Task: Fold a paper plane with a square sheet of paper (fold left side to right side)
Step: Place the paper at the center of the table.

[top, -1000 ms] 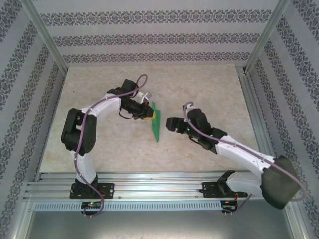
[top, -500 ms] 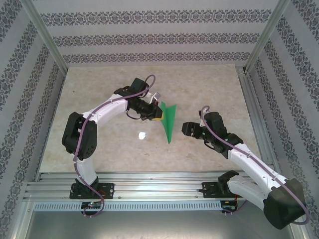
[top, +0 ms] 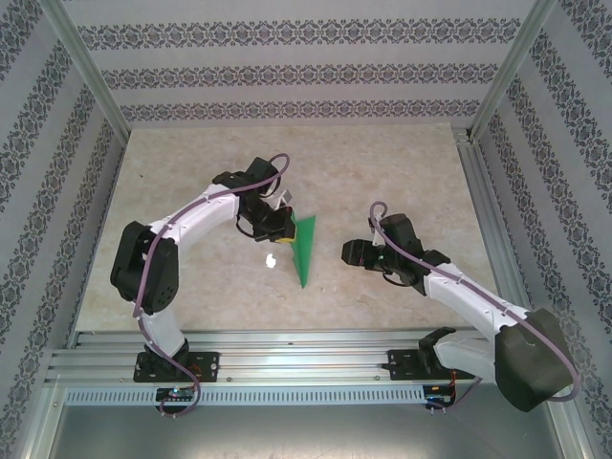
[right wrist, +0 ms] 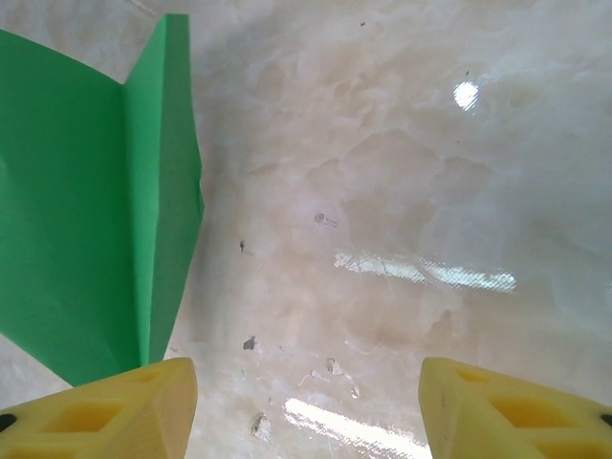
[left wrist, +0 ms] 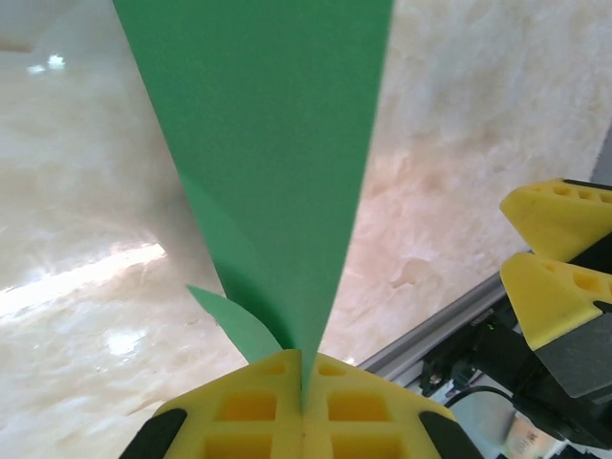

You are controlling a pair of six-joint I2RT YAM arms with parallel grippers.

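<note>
The paper plane (top: 304, 251) is bright green paper folded into a slim dart, its point toward the near edge. My left gripper (top: 287, 228) is shut on its left side, holding it above the table. In the left wrist view the green paper (left wrist: 277, 143) rises from between the closed yellow pads (left wrist: 304, 368), and a small flap curls out to the left. My right gripper (top: 349, 253) stands open just right of the plane, apart from it. In the right wrist view the plane (right wrist: 86, 239) is at the left, beyond the left fingertip (right wrist: 124, 411).
A small white shiny spot (top: 272, 260) lies on the beige table (top: 402, 163) just left of the plane. An aluminium rail (top: 287, 344) runs along the near edge. Patterned walls close in the back and both sides.
The left gripper carried the plane to the right, then back left and nearer. The right gripper drew back to the right, then edged left toward the plane.
</note>
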